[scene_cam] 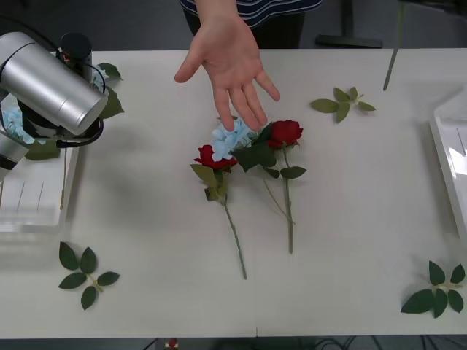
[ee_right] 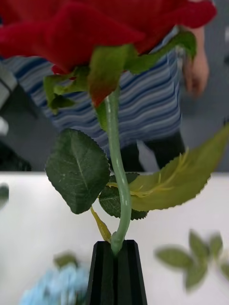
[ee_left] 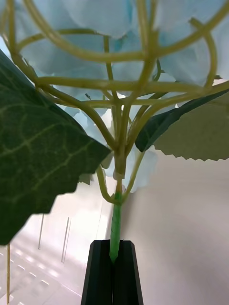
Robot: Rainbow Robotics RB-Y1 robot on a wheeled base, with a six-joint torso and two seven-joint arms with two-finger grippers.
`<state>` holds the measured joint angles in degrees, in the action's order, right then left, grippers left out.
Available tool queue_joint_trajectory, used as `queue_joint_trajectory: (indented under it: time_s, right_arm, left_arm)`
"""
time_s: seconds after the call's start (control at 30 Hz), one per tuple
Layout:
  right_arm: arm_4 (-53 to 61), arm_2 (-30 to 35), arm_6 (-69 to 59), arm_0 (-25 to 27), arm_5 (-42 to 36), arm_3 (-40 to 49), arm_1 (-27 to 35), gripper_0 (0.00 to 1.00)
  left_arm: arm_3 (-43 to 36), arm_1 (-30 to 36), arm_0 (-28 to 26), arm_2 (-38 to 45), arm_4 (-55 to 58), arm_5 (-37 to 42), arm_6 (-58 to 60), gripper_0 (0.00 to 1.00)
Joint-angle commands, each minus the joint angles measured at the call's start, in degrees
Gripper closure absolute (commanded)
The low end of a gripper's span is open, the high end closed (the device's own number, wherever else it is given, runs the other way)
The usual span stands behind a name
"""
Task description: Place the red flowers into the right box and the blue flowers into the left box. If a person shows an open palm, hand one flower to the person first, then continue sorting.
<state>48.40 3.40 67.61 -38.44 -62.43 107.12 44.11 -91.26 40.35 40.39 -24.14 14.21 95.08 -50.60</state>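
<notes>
Pinching thin stems, ribbed black tools [ee_right: 116,248].

I see a white table [scene_cam: 350,240] spread across the front view, and on it lie four loose green leaf sprigs. One sprig [scene_cam: 343,102] rests toward the far edge, right of the middle. Another sprig [scene_cam: 86,271] sits near my front-left corner, its leaves fanned out flat. A third sprig [scene_cam: 438,290] lies at the front-right corner. Beyond the table's far edge I can make out a dark floor [scene_cam: 131,25].
</notes>
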Motion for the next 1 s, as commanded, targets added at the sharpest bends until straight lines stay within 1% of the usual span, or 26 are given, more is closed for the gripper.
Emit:
queue_joint_trajectory:
  time_s: [0.03, 0.1, 0.2, 0.43, 0.57, 0.67, 0.77, 1.0]
  right_arm:
    - [-5.33, -3.58, 1.47, -4.53, 8.11, -2.88, 0.19, 1.00]
    - [-9.02, -4.72, 0.95, -7.00, 11.62, -5.69, -0.95, 1.00]
    - [-13.77, -5.42, 0.60, -10.69, 13.56, -10.00, -3.33, 1.00]
    - [-23.70, -5.42, -0.11, -19.83, 13.73, -19.40, -10.27, 1.00]
    - [-30.55, -5.42, -0.99, -23.34, 13.73, -22.39, -13.96, 1.00]
    - [-34.51, -5.42, -1.78, -24.84, 13.73, -23.45, -15.98, 1.00]
    - [-36.62, -5.95, -2.48, -25.10, 13.65, -23.36, -16.86, 1.00]
    - [-35.83, -6.66, -4.41, -25.10, 13.47, -23.27, -16.86, 1.00]
  left_arm:
    - [-1.11, 0.61, -0.04, 0.77, -0.32, 0.45, 0.85, 1.00]
    - [-1.11, 0.61, -0.04, 0.77, -0.32, 0.45, 0.85, 1.00]
    - [-1.11, 0.61, -0.04, 0.77, -0.32, 0.45, 0.85, 1.00]
    - [-1.11, 0.61, -0.04, 0.77, -0.32, 0.45, 0.85, 1.00]
    - [-1.11, 0.61, -0.04, 0.77, -0.32, 0.45, 0.85, 1.00]
    - [-1.11, 0.61, -0.04, 0.77, -0.32, 0.45, 0.85, 1.00]
    - [-1.11, 0.61, -0.04, 0.77, -0.32, 0.45, 0.85, 1.00]
    - [-1.11, 0.61, -0.04, 0.77, -0.32, 0.45, 0.85, 1.00]
